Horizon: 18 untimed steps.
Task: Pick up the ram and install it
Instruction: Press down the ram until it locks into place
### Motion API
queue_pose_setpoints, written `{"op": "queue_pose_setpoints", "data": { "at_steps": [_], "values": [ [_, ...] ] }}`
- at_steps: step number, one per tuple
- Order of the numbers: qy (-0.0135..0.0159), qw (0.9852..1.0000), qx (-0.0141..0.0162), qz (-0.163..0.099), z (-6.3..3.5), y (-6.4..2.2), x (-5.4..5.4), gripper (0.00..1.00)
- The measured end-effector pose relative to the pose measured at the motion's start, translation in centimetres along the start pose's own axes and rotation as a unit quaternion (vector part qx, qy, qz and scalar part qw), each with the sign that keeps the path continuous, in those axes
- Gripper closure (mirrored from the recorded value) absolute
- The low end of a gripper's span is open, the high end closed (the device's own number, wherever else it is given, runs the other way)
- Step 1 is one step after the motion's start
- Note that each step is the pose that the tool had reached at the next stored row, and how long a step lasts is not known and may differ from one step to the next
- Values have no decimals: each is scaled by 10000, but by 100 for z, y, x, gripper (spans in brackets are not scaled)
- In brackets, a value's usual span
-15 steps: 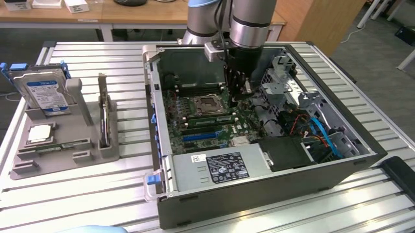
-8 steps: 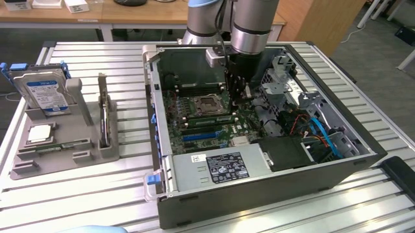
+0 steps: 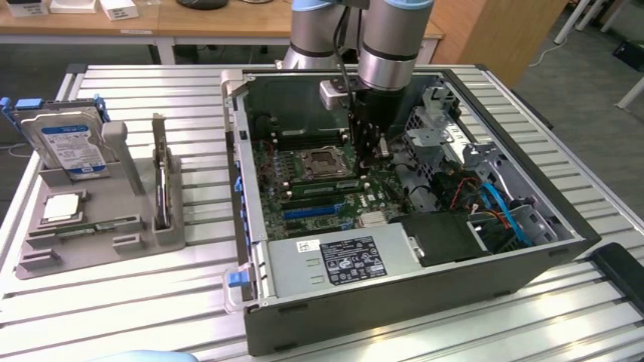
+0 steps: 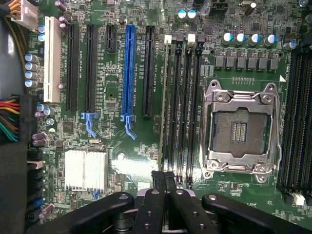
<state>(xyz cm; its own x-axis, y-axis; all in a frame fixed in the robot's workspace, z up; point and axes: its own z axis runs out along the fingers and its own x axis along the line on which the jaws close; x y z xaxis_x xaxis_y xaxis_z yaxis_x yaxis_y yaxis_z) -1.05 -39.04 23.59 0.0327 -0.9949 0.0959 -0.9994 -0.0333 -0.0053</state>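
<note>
The ram [image 4: 162, 107] stands edge-on in the memory slot closest to the long black expansion slots, beside the empty processor socket [image 4: 241, 129]. In the exterior view it shows as a thin green strip [image 3: 324, 183] just below that socket [image 3: 322, 160]. My gripper [image 4: 164, 176] is shut, its two black fingertips pressed together right over one end of the ram. I cannot tell whether they touch it. In the exterior view the gripper [image 3: 369, 154] hangs inside the open computer case [image 3: 403, 302], low over the motherboard.
A grey holder [image 3: 101, 204] on the exterior view's left carries a blue-labelled hard drive [image 3: 69, 143], a square silver chip [image 3: 62, 207] and a greenish strip [image 3: 96, 226]. The power supply [image 3: 342, 260], drive cage [image 3: 443, 128] and cables [image 3: 493, 204] crowd the case.
</note>
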Motion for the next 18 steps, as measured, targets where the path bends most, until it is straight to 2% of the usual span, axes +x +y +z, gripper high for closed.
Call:
{"op": "queue_pose_setpoints", "data": {
  "at_steps": [18],
  "values": [
    [0, 10000, -17, 29, 94, -8, -7, 90]
  ]
}}
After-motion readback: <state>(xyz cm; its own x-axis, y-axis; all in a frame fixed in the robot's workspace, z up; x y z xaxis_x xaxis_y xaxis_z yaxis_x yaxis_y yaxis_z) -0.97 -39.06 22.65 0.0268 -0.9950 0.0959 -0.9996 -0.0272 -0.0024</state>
